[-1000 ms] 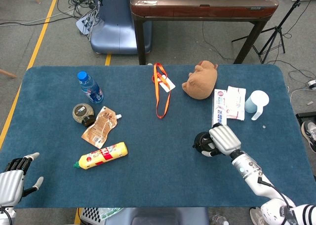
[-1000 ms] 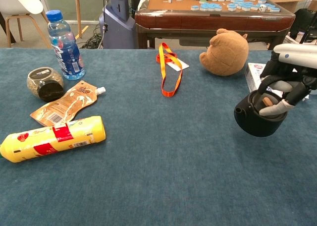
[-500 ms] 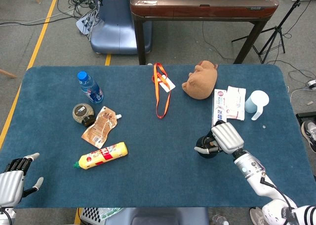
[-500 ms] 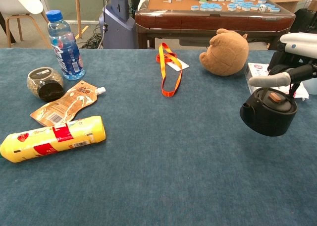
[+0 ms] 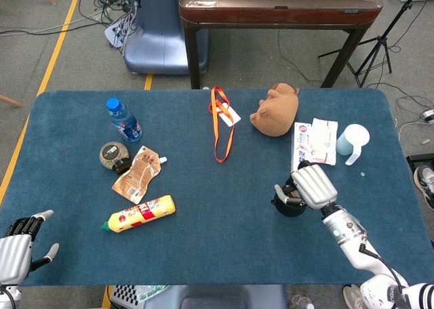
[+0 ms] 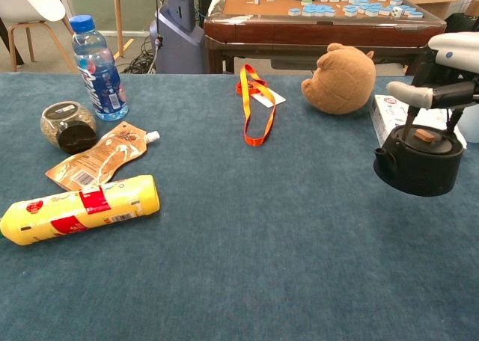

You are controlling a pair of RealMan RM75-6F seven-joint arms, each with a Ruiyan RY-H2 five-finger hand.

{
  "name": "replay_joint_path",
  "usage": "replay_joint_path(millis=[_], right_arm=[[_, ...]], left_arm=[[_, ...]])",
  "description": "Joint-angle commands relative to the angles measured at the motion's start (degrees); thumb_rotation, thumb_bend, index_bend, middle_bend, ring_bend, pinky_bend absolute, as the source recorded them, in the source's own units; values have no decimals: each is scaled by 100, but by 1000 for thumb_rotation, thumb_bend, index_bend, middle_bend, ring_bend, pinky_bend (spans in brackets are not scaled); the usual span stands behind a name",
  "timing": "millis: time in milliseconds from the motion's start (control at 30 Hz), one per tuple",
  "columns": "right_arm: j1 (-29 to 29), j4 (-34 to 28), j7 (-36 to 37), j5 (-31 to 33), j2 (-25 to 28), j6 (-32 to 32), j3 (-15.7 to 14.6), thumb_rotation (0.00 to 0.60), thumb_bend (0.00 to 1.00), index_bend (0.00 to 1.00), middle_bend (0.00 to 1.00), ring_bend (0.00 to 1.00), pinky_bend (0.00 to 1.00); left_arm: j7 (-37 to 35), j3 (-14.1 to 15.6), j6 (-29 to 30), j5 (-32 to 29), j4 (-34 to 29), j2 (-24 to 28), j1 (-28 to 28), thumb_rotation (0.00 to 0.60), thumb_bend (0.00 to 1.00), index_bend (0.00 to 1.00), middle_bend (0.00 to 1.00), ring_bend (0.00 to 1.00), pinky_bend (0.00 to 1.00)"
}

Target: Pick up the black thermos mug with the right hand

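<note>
The black thermos mug [image 5: 287,204] stands upright at the right of the blue table, seen close up in the chest view [image 6: 418,162] with a small brown knob on its lid. My right hand [image 5: 313,186] sits over its top and right side, and its fingers [image 6: 419,95] hold the mug by the handle above the lid. The mug's base is off the cloth. My left hand [image 5: 16,245] hangs off the table's near left corner, fingers spread, holding nothing.
A white box [image 5: 301,147], a packet [image 5: 325,141] and a pale scoop cup [image 5: 352,141] lie just behind the mug. A brown plush [image 6: 343,79] and an orange lanyard [image 6: 257,105] sit farther back. At the left are a water bottle [image 6: 97,66], jar [image 6: 66,126], pouch [image 6: 101,157] and yellow bottle [image 6: 81,209].
The mug has risen slightly with my right hand and turned from tilted to upright. The left hand has stayed put.
</note>
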Motion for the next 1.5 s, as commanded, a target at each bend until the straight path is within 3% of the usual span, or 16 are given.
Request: replay_joint_path(millis=[33,400,733,967,1500], right_arm=[[9,-9,-103,18,-7,46,24,226,522,1000,1000,957,323],[26,-79,-399,147,20,175,109,288,523,1000,1000,957,323],[2,-21,-453,152,-14,293,133,415,537,1000,1000,957,323],[-19,87,-511,70,-96,435,148,457,537,1000,1000,957,323],[73,248,-608,-11,-315,356,119,459,537,1000,1000,957,323]], left_arm=[[-3,-1,-4,1,4,2,-2,600,248,208,233,230,151],[-19,-2,-13,17,18,-8,-15,600,248,208,233,230,151],[-30,-9,-1,20,18,-8,-15,600,248,208,233,230,151],[-24,-12,-17,19,18,-14,-27,600,248,208,233,230,151],[-21,-3,-28,-8,32,-23,-18,600,248,208,233,230,151]])
